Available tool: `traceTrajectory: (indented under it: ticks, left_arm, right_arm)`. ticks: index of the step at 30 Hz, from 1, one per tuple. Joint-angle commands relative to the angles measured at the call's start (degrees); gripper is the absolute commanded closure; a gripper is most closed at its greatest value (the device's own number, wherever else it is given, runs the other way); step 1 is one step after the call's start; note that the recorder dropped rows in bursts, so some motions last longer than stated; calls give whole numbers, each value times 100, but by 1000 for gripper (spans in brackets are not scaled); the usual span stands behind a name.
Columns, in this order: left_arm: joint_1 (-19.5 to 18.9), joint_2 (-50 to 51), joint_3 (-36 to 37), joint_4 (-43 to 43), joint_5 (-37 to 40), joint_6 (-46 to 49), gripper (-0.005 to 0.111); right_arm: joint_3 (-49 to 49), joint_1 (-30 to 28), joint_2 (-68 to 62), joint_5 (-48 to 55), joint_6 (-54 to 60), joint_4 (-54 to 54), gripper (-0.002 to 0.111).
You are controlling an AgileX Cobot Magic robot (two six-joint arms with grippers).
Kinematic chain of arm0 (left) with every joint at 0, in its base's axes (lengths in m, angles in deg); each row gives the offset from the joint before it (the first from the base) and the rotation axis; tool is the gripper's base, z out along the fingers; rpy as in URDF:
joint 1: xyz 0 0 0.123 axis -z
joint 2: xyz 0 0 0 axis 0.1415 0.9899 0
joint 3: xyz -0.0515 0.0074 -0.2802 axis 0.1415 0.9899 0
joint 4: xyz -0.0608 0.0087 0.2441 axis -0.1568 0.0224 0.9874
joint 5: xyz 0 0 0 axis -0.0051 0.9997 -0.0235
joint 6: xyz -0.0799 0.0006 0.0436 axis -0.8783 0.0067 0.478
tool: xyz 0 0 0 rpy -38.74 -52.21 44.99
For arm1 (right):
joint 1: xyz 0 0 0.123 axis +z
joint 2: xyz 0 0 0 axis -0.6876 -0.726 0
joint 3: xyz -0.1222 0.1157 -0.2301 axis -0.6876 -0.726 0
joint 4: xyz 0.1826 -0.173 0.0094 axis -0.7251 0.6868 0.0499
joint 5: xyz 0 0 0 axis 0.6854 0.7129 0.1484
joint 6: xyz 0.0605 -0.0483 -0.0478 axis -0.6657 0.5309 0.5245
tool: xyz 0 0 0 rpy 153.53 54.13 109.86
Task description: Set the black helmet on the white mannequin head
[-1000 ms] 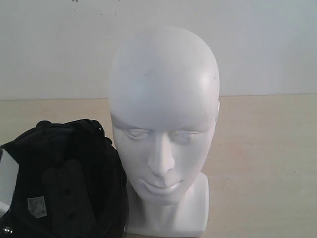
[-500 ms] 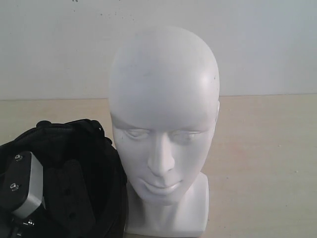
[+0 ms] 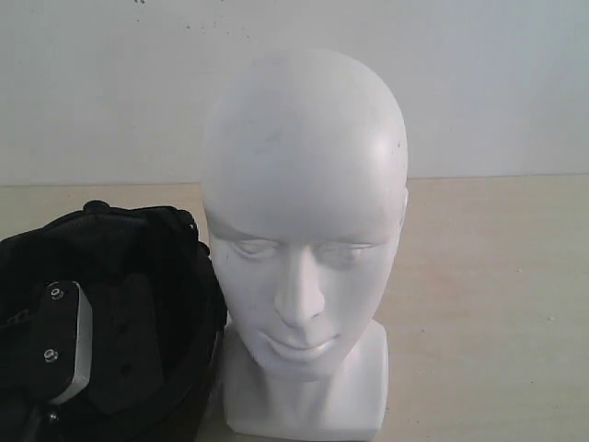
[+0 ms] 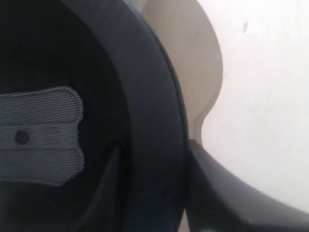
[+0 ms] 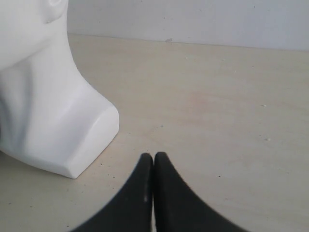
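Note:
The white mannequin head (image 3: 304,212) stands upright at the middle of the table, face toward the exterior camera. Touching its right cheek, the black helmet (image 3: 138,267) sits opening-up at the lower left, padded lining showing. My left gripper (image 3: 60,345) reaches down inside the helmet. In the left wrist view the left gripper (image 4: 154,159) is shut on the helmet rim (image 4: 154,106), one finger inside the shell and one outside. My right gripper (image 5: 153,157) is shut and empty, low over the table beside the head's neck base (image 5: 72,130). The visor is out of view.
Light wooden tabletop (image 3: 488,304) runs to a plain white wall (image 3: 497,83) behind. In the right wrist view bare tabletop (image 5: 222,106) lies beyond the closed fingers. A white curved surface (image 4: 260,96) lies close beyond the helmet rim in the left wrist view.
My left gripper came in from the lower left and down into the helmet, covering the white label. The helmet's rim has risen and shifted slightly. The head has not moved.

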Motion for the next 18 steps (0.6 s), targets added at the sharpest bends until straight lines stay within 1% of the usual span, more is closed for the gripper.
traceTrajectory:
  ticks: [1, 2, 5, 7, 9, 14, 18]
  left_arm:
    - [-9, 16, -274, 1387, -39, -468, 102]
    - [-9, 16, -302, 1544, 0, -511, 102]
    - [-9, -19, -320, 2561, 295, -445, 102]
    - [-9, -167, -320, 3105, 307, -445, 102]
    - [-9, -388, -320, 3433, 294, -457, 102]
    - [-9, -777, -320, 3195, 242, -515, 102]
    - [-9, -889, -320, 3196, 390, -515, 102]
  right_arm:
    - [6, 12, 24, -64, 10, 33, 108]
    - [6, 12, 24, -64, 10, 33, 108]
    - [6, 12, 24, -64, 10, 33, 108]
    - [6, 12, 24, -64, 10, 33, 108]
    - [6, 12, 24, -64, 10, 33, 108]
    - [6, 12, 24, -64, -3, 33, 108]
    - [6, 12, 24, -64, -3, 33, 108]
